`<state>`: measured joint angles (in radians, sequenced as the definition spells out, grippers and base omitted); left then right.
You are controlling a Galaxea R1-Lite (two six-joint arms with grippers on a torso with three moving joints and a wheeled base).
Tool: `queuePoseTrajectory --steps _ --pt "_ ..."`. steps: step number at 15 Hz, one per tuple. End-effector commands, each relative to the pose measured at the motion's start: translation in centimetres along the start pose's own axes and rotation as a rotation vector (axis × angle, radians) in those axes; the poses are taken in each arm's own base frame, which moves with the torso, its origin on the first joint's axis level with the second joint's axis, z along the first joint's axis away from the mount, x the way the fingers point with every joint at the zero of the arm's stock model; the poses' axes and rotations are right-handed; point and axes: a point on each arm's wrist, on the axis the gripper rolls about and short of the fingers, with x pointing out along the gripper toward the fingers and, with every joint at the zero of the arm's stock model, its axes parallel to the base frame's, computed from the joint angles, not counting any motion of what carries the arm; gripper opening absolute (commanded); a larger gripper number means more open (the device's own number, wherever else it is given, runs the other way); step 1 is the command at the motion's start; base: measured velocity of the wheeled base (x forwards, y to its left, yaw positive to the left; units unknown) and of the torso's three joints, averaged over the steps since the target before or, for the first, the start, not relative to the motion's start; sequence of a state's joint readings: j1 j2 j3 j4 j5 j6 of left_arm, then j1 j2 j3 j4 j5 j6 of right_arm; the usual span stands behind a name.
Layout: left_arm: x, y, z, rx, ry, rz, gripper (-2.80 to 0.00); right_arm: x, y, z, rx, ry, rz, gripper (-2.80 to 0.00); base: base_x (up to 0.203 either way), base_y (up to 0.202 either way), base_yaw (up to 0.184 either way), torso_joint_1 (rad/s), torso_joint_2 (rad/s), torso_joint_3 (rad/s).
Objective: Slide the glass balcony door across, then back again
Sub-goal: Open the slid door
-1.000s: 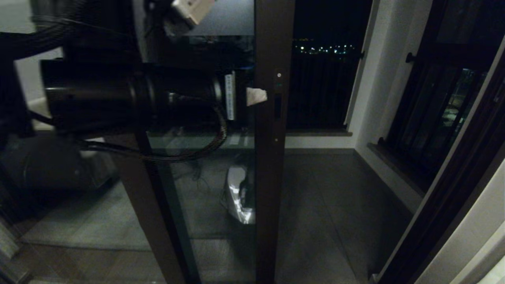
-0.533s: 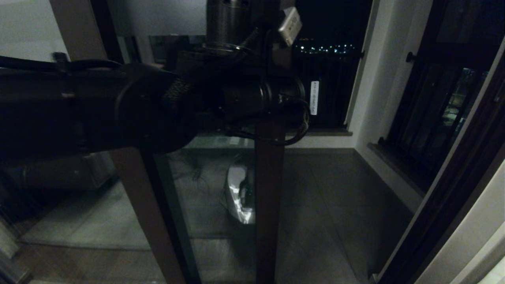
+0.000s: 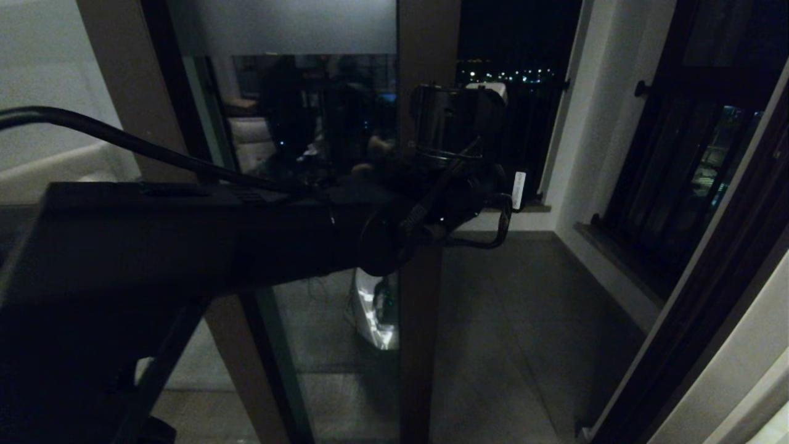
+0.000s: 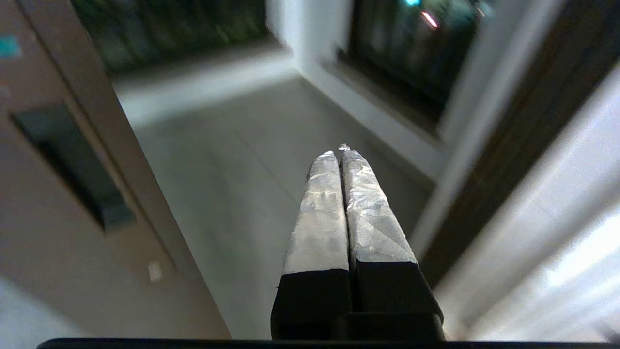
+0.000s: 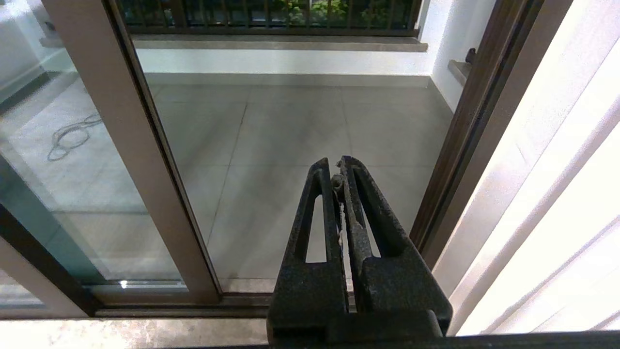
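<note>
The left gripper (image 4: 341,152) is hanging in the doorway with fingers pressed together, holding nothing – the glass balcony door (image 4: 72,203) is sitting just beside it, one handle slot (image 4: 72,165) showing. Grey tile floor (image 4: 232,160) beyond. The right gripper (image 5: 337,167) is pinched closed too.

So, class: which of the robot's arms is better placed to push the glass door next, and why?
The left. The left gripper, fingers shut, is raised beside the door's frame, near its handle slot. The right gripper hangs low, pointing out through the doorway.
</note>
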<state>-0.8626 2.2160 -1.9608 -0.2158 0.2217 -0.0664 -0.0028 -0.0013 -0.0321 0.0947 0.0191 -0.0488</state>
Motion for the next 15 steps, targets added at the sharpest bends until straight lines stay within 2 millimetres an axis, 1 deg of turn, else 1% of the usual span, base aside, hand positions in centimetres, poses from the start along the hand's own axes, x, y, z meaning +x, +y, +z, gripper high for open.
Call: queuePoseTrajectory --steps 1,4,7,9,11,15 --pt "2.0 0.2 -2.8 0.018 0.015 0.054 -2.8 0.0 0.0 0.0 0.0 0.002 0.001 -2.8 0.0 0.0 0.0 0.0 0.0 0.0" --pt "2.4 1.8 -2.8 0.014 0.008 0.091 -2.8 0.0 0.0 0.0 0.0 0.002 0.002 -2.8 0.0 0.0 0.0 0.0 0.0 0.0" --pt "3.5 2.7 -3.6 0.007 -0.06 0.16 -2.8 0.0 0.0 0.0 0.0 0.002 0.001 -2.8 0.0 0.0 0.0 0.0 0.0 0.0" --pt "3.8 3.6 -3.7 0.014 -0.078 0.193 -2.8 0.0 0.0 0.0 0.0 0.002 0.002 -2.8 0.0 0.0 0.0 0.0 0.0 0.0" --pt "3.7 4.1 -3.3 0.012 -0.085 0.205 -2.8 0.0 0.0 0.0 0.0 0.002 0.001 -2.8 0.0 0.0 0.0 0.0 0.0 0.0" --pt "3.9 4.5 -3.6 0.013 -0.08 0.235 -2.8 0.0 0.0 0.0 0.0 0.002 0.001 -2.8 0.0 0.0 0.0 0.0 0.0 0.0"
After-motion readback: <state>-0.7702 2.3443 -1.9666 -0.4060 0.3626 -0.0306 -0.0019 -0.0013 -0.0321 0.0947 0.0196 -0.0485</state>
